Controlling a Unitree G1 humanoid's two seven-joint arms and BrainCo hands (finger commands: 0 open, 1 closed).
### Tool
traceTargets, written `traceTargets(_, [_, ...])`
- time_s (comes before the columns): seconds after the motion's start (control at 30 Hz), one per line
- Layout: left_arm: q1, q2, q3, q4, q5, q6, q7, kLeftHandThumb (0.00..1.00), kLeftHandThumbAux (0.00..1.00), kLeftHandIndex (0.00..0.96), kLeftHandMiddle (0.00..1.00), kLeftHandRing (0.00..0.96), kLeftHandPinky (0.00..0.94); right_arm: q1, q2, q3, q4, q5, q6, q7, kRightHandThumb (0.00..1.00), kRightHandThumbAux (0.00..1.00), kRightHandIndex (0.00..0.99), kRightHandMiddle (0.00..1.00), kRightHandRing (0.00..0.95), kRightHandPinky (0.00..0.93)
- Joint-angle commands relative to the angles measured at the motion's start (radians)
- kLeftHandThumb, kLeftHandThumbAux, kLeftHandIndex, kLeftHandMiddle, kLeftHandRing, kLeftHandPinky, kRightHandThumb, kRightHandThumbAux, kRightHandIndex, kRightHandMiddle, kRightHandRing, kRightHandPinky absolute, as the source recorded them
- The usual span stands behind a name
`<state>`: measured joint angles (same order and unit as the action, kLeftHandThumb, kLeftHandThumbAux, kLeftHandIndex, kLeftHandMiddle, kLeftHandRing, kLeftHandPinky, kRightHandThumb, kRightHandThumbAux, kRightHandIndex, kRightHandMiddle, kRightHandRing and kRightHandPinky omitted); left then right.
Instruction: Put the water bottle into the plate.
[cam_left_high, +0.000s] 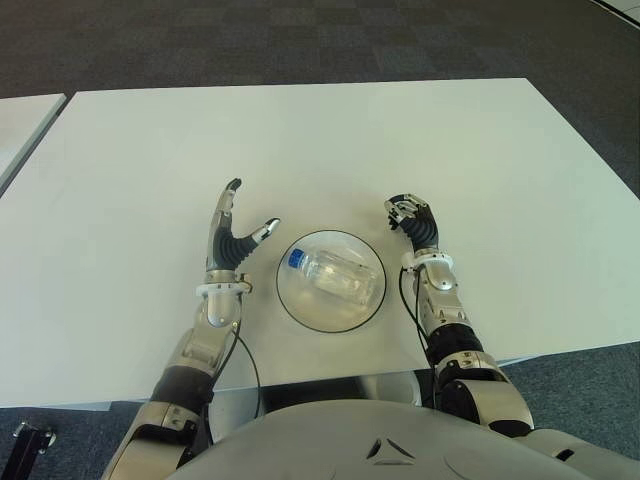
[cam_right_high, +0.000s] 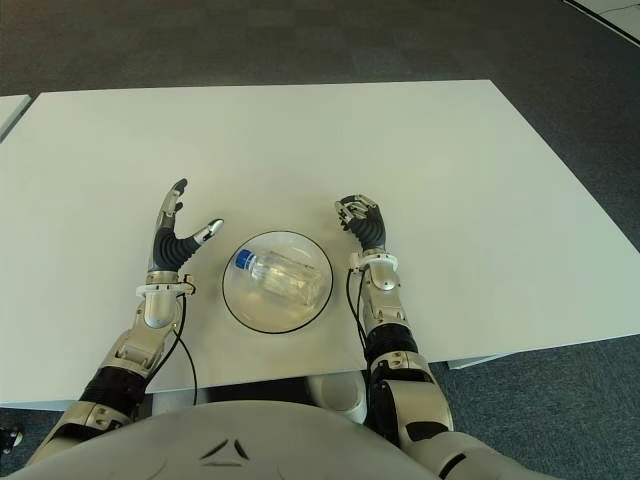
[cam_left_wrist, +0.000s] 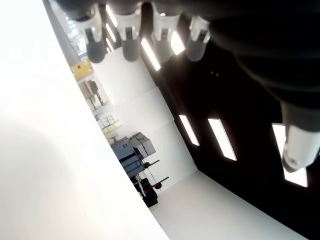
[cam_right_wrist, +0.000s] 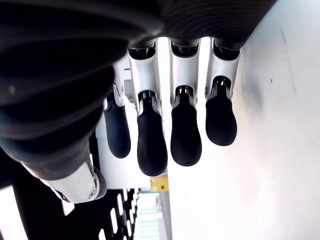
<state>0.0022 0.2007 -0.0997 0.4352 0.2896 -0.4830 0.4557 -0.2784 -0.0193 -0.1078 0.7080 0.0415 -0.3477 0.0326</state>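
Near edge of white worktop (cam_left_high: 480, 140): clear round plate (cam_left_high: 300, 305) sits between the two hands. Water bottle (cam_left_high: 335, 274) lies on its side inside the plate, blue cap toward the robot's left, body angled toward the right rim.

Left hand (cam_left_high: 230, 240) just left of the plate, apart from it, palm upright, fingers (cam_left_high: 228, 200) extended and spread, thumb angled toward the plate; holds nothing.

Right hand (cam_left_high: 415, 225) just right of the plate's far rim, fingers (cam_right_wrist: 186, 135) curled downward in the wrist view, nothing between them. Whether it touches the worktop: cannot tell.

Beyond the worktop: dark carpet floor (cam_left_high: 300, 40).
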Motion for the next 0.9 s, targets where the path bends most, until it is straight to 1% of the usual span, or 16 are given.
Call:
traceTargets(0.03, [-0.026,0.003,0.041,0.131,-0.024,-0.035,-0.008,0.0,0.549,0.0,0.0,0.0,0.0,0.016,0.004,-0.001,0.024,0.003,0.015,-0.004,0.707,0.729,0.438,0.691,0.682,0.692])
traceTargets(0.13, [-0.034,0.01,0.062,0.186,-0.029,-0.062,-0.004,0.0,0.554,0.054,0.037,0.0,0.0,0.015,0.004,0.0,0.025,0.004,0.014,-0.001,0.707,0.729,0.438,0.695,0.686,0.698])
traceTargets(0.17, [-0.037,0.011,0.07,0.204,-0.033,-0.068,-0.004,0.0,0.556,0.087,0.068,0.021,0.001,0.015,0.003,0.0,0.026,0.005,0.013,0.0,0.707,0.729,0.438,0.696,0.687,0.698])
traceTargets(0.2, [-0.04,0.011,0.077,0.217,-0.035,-0.074,-0.004,0.0,0.559,0.12,0.106,0.056,0.024,0.015,0.003,0.0,0.026,0.005,0.012,0.0,0.707,0.729,0.438,0.698,0.688,0.698])
traceTargets(0.23, [-0.046,0.008,0.086,0.229,-0.04,-0.073,-0.001,0.0,0.561,0.132,0.119,0.069,0.032,0.015,0.003,0.0,0.027,0.005,0.011,0.001,0.707,0.729,0.438,0.698,0.689,0.698])
traceTargets(0.3, [-0.054,0.002,0.095,0.245,-0.042,-0.075,0.002,0.0,0.577,0.2,0.213,0.17,0.135,0.014,0.003,0.001,0.029,0.006,0.009,0.002,0.707,0.729,0.438,0.7,0.69,0.698])
traceTargets(0.33, [-0.059,-0.001,0.103,0.256,-0.047,-0.074,0.003,0.0,0.58,0.209,0.226,0.184,0.15,0.014,0.003,0.001,0.03,0.005,0.007,0.002,0.707,0.729,0.438,0.701,0.69,0.698])
traceTargets(0.4, [-0.065,-0.009,0.119,0.272,-0.058,-0.065,0.006,0.0,0.635,0.266,0.291,0.252,0.222,0.014,0.003,0.0,0.032,0.005,0.004,0.001,0.707,0.729,0.438,0.701,0.69,0.695])
traceTargets(0.43, [-0.069,-0.013,0.127,0.279,-0.064,-0.053,0.009,0.0,0.646,0.275,0.302,0.262,0.233,0.014,0.003,0.001,0.032,0.004,0.003,0.0,0.707,0.729,0.438,0.701,0.69,0.694])
traceTargets(0.53, [-0.079,-0.025,0.145,0.294,-0.07,-0.029,0.017,0.0,0.736,0.327,0.363,0.326,0.311,0.013,0.002,-0.001,0.033,0.006,0.003,0.001,0.707,0.729,0.438,0.701,0.689,0.691])
traceTargets(0.57, [-0.086,-0.029,0.151,0.303,-0.076,-0.03,0.018,0.0,0.749,0.334,0.371,0.335,0.324,0.014,0.002,-0.001,0.033,0.007,0.003,0.002,0.707,0.729,0.438,0.701,0.689,0.691])
traceTargets(0.6, [-0.091,-0.031,0.155,0.31,-0.079,-0.031,0.018,0.0,0.796,0.356,0.396,0.365,0.371,0.014,0.002,-0.001,0.032,0.007,0.002,0.003,0.707,0.729,0.438,0.701,0.69,0.693])
traceTargets(0.73, [-0.107,-0.043,0.17,0.338,-0.102,-0.067,0.0,0.0,0.899,0.415,0.453,0.433,0.466,0.015,0.002,0.001,0.028,0.006,0.0,0.004,0.707,0.729,0.438,0.701,0.691,0.695])
traceTargets(0.83, [-0.126,-0.048,0.182,0.388,-0.127,-0.11,-0.026,0.03,0.931,0.454,0.496,0.482,0.505,0.016,0.0,0.002,0.028,0.002,-0.002,0.002,0.707,0.729,0.438,0.7,0.692,0.694])
traceTargets(0.87, [-0.131,-0.049,0.185,0.404,-0.134,-0.125,-0.032,0.269,0.855,0.445,0.514,0.501,0.515,0.016,0.0,0.003,0.027,0.0,-0.002,0.001,0.708,0.729,0.438,0.699,0.691,0.693])
traceTargets(0.9, [-0.135,-0.048,0.187,0.418,-0.139,-0.139,-0.039,0.423,0.807,0.439,0.525,0.513,0.521,0.015,-0.001,0.004,0.028,-0.001,-0.002,0.0,0.708,0.729,0.438,0.699,0.69,0.692])
